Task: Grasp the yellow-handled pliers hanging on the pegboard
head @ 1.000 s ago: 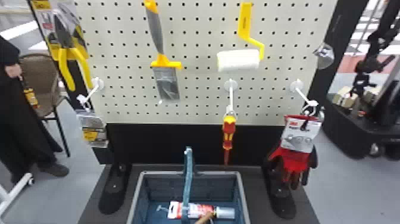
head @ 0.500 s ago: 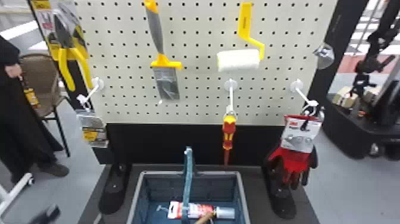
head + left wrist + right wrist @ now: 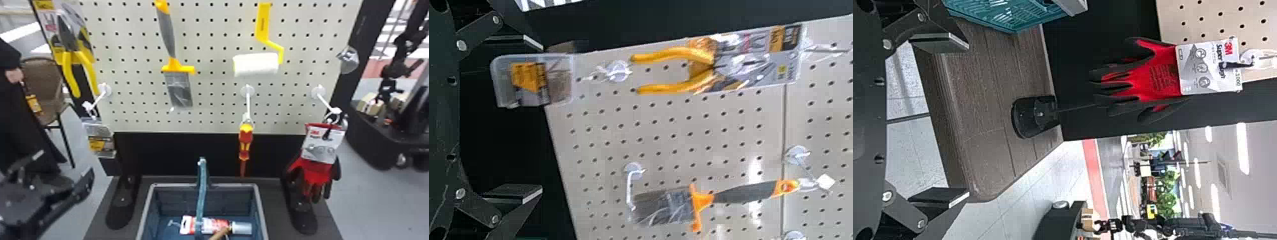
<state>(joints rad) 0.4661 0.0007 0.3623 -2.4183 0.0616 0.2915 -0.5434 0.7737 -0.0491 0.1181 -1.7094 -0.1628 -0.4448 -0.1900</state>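
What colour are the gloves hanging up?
The gloves are red with black fingertips and edges, clearest in the right wrist view.

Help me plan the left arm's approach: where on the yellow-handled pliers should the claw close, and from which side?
Grip the yellow handles, probably from the front and below: they hang free beneath the backing card, pointing down and splayed, while the head sits against the card. The left claw is open.

- We are seeing bright, even light falling across the pegboard, with only faint shadows beside the hanging tools.
- We are catching glare on the clear pack around the yellow-handled pliers.
- We are finding the black panel under the pegboard's bottom edge lying dim.
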